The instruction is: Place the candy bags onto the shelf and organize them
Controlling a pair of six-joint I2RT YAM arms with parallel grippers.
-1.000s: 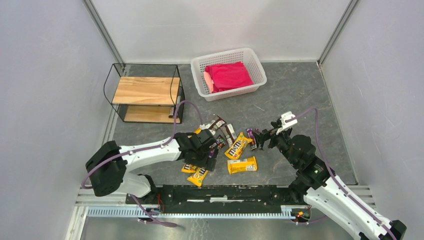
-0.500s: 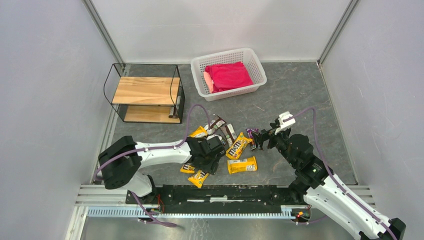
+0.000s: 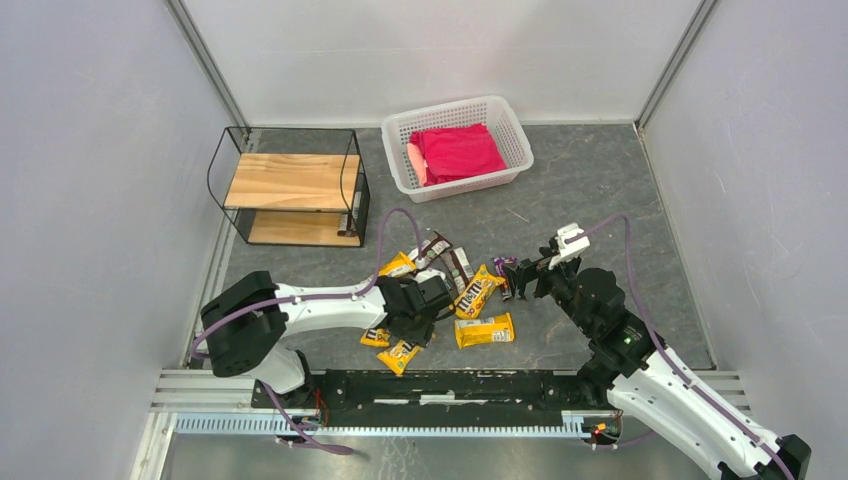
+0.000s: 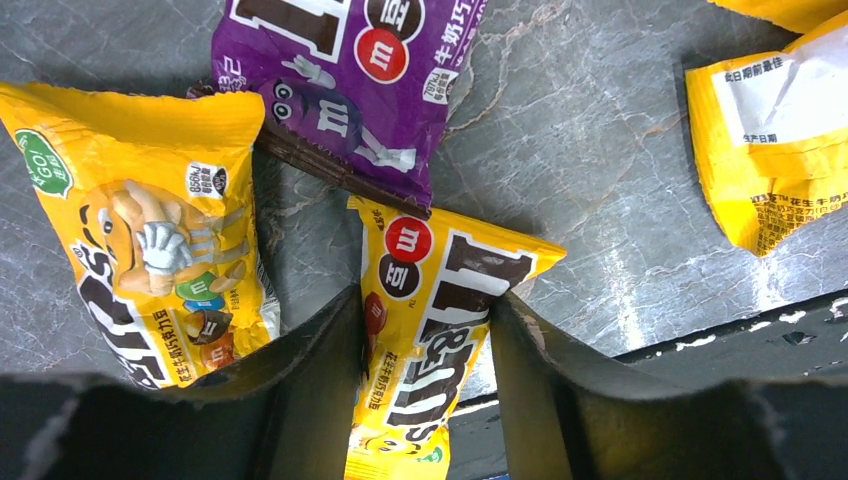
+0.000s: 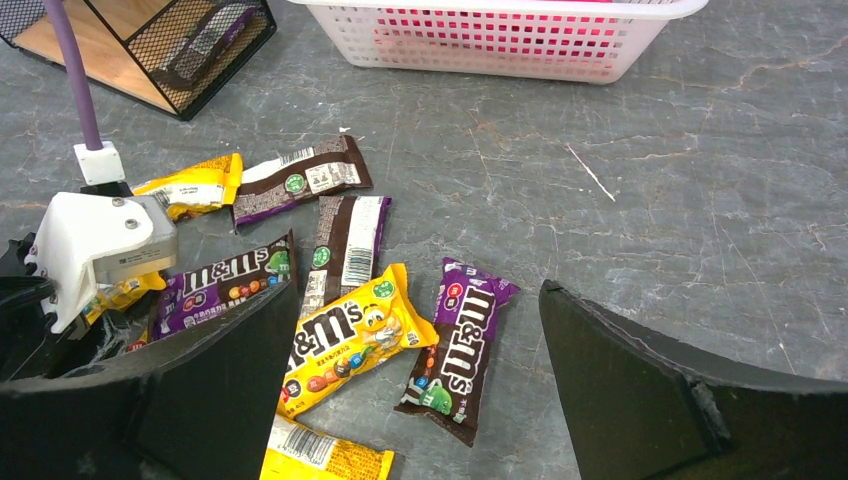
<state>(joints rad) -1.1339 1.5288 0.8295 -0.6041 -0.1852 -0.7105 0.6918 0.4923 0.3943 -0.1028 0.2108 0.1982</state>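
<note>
Candy bags (image 3: pixel 470 295) lie scattered on the table (image 3: pixel 600 190) at its near middle, with the shelf (image 3: pixel 290 185) well apart at far left. We see the left gripper (image 4: pixel 425 300) straddling one yellow bag (image 4: pixel 440 270) directly beneath it. The bag's long axis runs between the fingers, which touch its edges, but whether they pinch it we cannot tell. Our right gripper (image 5: pixel 418 290) hangs spread wide over the pile's right side.

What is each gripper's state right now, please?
Left gripper: jaws straddle a yellow candy bag; grip cannot be told.
Right gripper: open, empty.
</note>
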